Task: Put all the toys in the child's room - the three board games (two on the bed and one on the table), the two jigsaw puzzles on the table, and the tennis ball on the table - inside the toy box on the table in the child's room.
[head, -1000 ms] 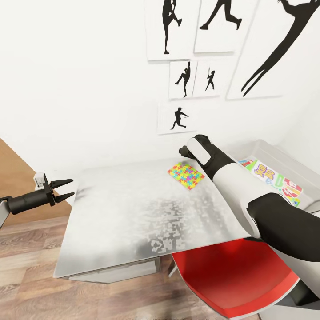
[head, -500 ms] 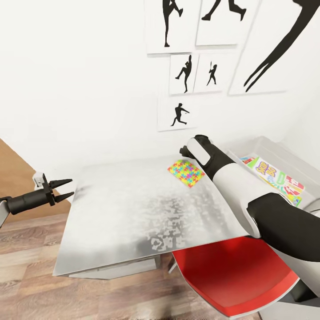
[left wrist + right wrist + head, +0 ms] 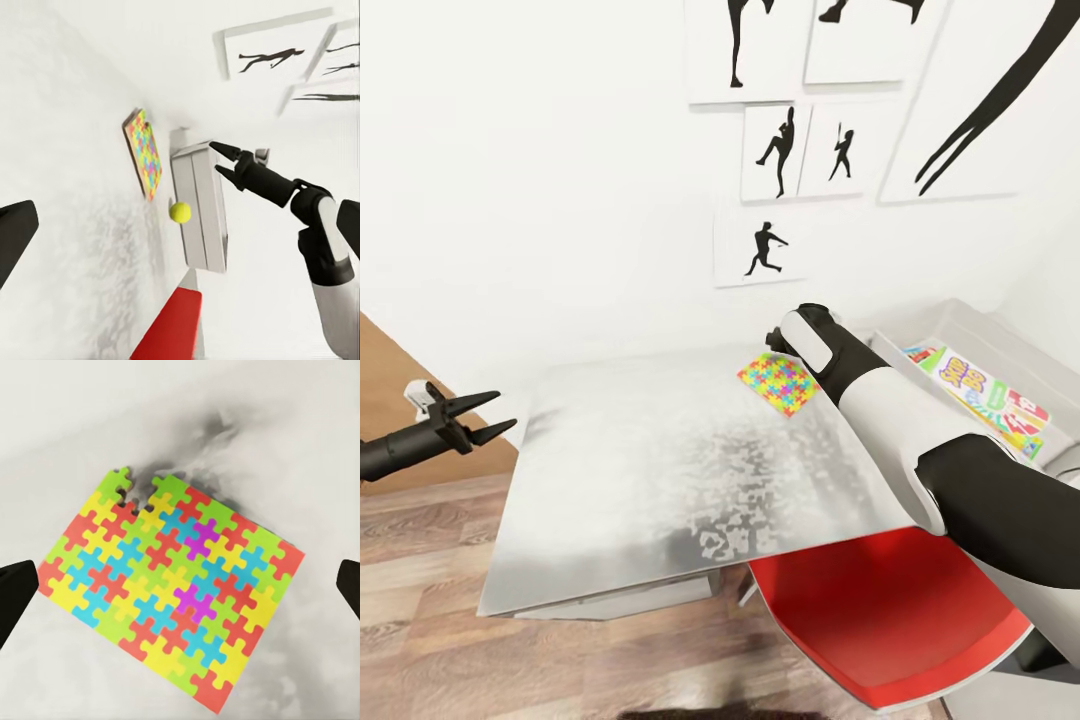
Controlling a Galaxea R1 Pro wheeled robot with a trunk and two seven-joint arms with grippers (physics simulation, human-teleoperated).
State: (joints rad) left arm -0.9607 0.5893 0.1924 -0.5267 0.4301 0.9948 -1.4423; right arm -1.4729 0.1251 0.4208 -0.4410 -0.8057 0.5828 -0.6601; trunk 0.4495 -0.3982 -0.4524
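Right arm reaches across the table, its claw spread above a jigsaw puzzle lying flat near the white wall. Left claw hangs apart beyond the table edge, over wood-plank floor.

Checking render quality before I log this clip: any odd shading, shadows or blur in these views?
Head view: the table carries a blotchy, pixelated grey patch, no blur. Right wrist view: a dark smudge of shadow beside the sharp jigsaw puzzle. Left wrist view: washed-out white, the tennis ball crisp.
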